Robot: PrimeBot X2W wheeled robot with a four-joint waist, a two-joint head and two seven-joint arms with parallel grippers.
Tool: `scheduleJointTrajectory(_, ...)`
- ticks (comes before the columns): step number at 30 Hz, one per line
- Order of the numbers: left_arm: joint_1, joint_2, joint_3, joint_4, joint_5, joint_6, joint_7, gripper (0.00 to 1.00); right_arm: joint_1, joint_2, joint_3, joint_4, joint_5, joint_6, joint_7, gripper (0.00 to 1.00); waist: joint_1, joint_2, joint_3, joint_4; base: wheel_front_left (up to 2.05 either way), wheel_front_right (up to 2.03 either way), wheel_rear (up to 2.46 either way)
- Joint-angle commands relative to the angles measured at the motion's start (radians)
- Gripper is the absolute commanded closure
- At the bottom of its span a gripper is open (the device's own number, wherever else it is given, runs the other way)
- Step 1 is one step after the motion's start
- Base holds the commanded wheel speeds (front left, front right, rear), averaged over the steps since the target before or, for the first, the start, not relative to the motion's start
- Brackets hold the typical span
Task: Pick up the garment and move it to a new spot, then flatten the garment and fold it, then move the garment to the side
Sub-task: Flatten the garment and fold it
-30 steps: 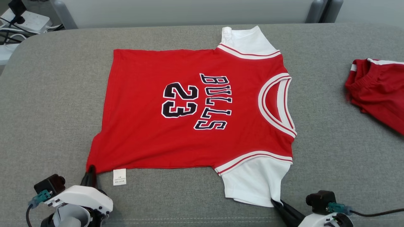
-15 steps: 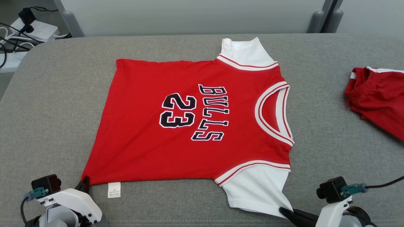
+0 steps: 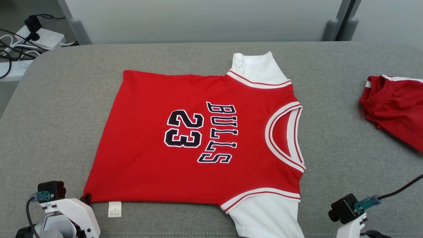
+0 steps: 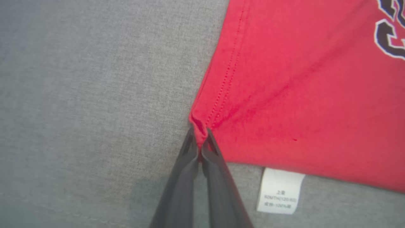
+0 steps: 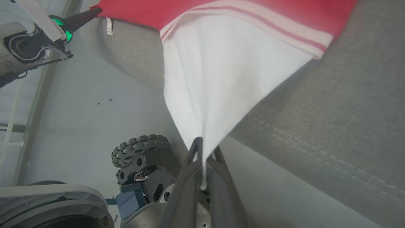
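Note:
The garment (image 3: 198, 138) is a red jersey with white sleeves and "BULLS 23" in black, spread flat on the grey padded table (image 3: 59, 109) with its neck to the right. My left gripper (image 3: 86, 198) is shut on its near left hem corner, and the left wrist view shows the red corner (image 4: 202, 126) bunched between the closed tips of that gripper (image 4: 199, 141). My right gripper (image 5: 203, 152) is shut on the tip of the near white sleeve (image 5: 215, 79), which is stretched out past the table's front edge.
A second red garment (image 3: 393, 109) lies at the table's right edge. A power strip and cables (image 3: 36, 33) sit on the floor at the far left. A white care label (image 3: 114, 209) sticks out of the near hem. Below the table's front edge is my wheeled base (image 5: 142, 158).
The head camera has shifted. Against the table's far edge, the jersey has slid toward me, drawn by both shut grippers. The right fingers have moved out past the head view's bottom edge.

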Motion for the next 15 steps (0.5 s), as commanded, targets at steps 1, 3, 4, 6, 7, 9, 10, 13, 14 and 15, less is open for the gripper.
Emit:
scheduleJointTrajectory(1,-0.029,0.053,0.020,-0.012,0.011,0.001,0.006,1.00,0.015,-0.040,-0.007,-0.026,0.007,-0.003,0.006,1.00,0.0000,-0.0001,-0.002,0.001,0.00,0.00,0.00)
scheduleJointTrajectory(3,-0.022,0.060,0.007,-0.024,0.004,0.001,0.031,1.00,0.021,-0.043,-0.021,-0.039,0.007,-0.003,0.015,1.00,0.0000,-0.0001,-0.005,0.004,0.00,0.00,0.00)
scheduleJointTrajectory(4,-0.020,0.064,0.000,-0.034,0.000,0.001,0.042,1.00,0.022,-0.045,-0.031,-0.046,0.004,-0.003,0.014,1.00,0.0000,-0.0001,-0.006,0.005,0.00,0.00,0.00)
scheduleJointTrajectory(6,-0.017,0.071,-0.016,-0.058,-0.008,0.001,0.073,1.00,0.023,-0.046,-0.053,-0.059,-0.002,-0.003,0.012,1.00,0.0000,-0.0001,-0.007,0.009,0.00,0.00,0.00)
scheduleJointTrajectory(7,-0.018,0.075,-0.027,-0.072,-0.012,0.001,0.096,1.00,0.023,-0.046,-0.066,-0.066,-0.002,-0.003,0.011,1.00,0.0000,-0.0001,-0.007,0.010,0.00,0.00,0.00)
scheduleJointTrajectory(9,-0.024,0.089,-0.052,-0.107,-0.021,0.001,0.156,1.00,0.013,-0.048,-0.096,-0.078,-0.012,-0.003,0.007,1.00,0.0000,-0.0001,-0.006,0.014,0.00,0.00,0.00)
scheduleJointTrajectory(10,-0.027,0.098,-0.068,-0.125,-0.022,0.001,0.191,1.00,0.007,-0.051,-0.109,-0.079,-0.018,-0.003,0.009,1.00,0.0000,-0.0001,-0.004,0.015,0.00,0.00,0.00)
scheduleJointTrajectory(13,-0.049,0.129,-0.108,-0.187,-0.032,0.001,0.295,1.00,-0.025,-0.049,-0.155,-0.077,-0.026,-0.003,0.012,1.00,0.0000,-0.0001,0.004,0.018,0.00,0.00,0.00)
scheduleJointTrajectory(14,-0.058,0.140,-0.120,-0.205,-0.032,0.001,0.331,1.00,-0.038,-0.047,-0.169,-0.072,-0.026,-0.003,0.016,1.00,0.0000,-0.0001,0.007,0.019,0.00,0.00,0.00)
scheduleJointTrajectory(15,-0.067,0.148,-0.130,-0.223,-0.034,0.001,0.367,1.00,-0.053,-0.045,-0.181,-0.066,-0.029,-0.003,0.020,1.00,0.0000,-0.0001,0.010,0.020,0.00,0.00,0.00)
